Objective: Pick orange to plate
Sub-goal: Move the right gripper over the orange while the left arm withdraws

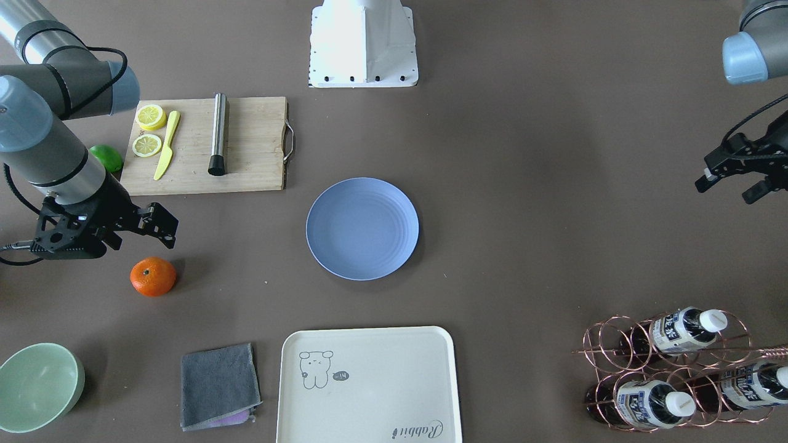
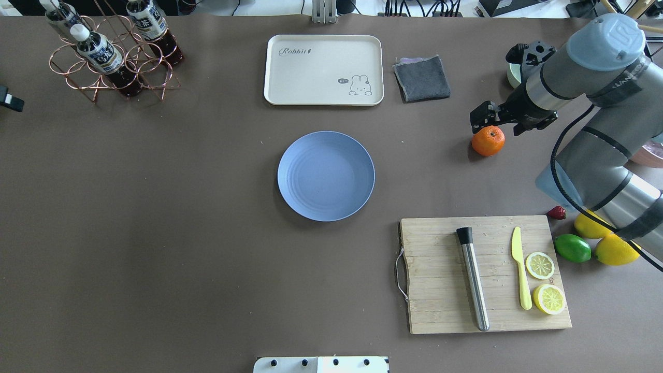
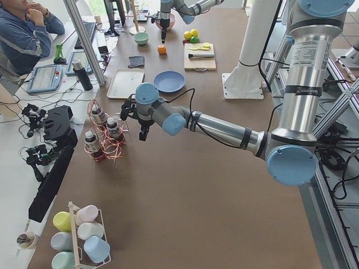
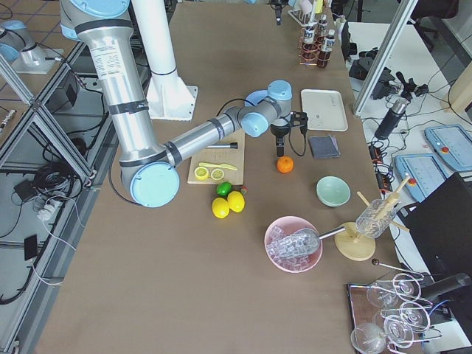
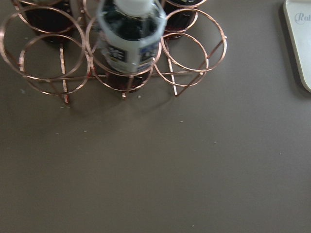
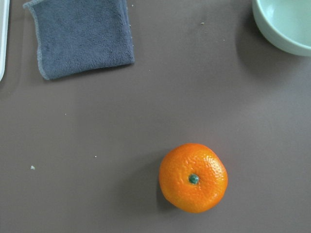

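Observation:
The orange [image 1: 153, 276] [image 2: 488, 141] lies on the brown table, well to the right of the plate in the overhead view. In the right wrist view the orange [image 6: 193, 178] sits low and right of centre with its stem up. The periwinkle plate [image 1: 362, 229] [image 2: 326, 176] is bare at mid-table. My right gripper [image 2: 500, 124] [image 1: 138, 237] hovers open just above and beside the orange, not touching it. My left gripper [image 1: 729, 189] hangs open and holding nothing at the table's other end, near the bottle rack [image 5: 116, 53].
A bamboo cutting board [image 2: 440, 269] holds a steel rod, a yellow knife and lemon slices. A lime [image 2: 572, 247] and lemons lie beside it. The cream tray [image 2: 323, 70], grey cloth [image 2: 422, 77] and green bowl [image 1: 37, 384] line the far side.

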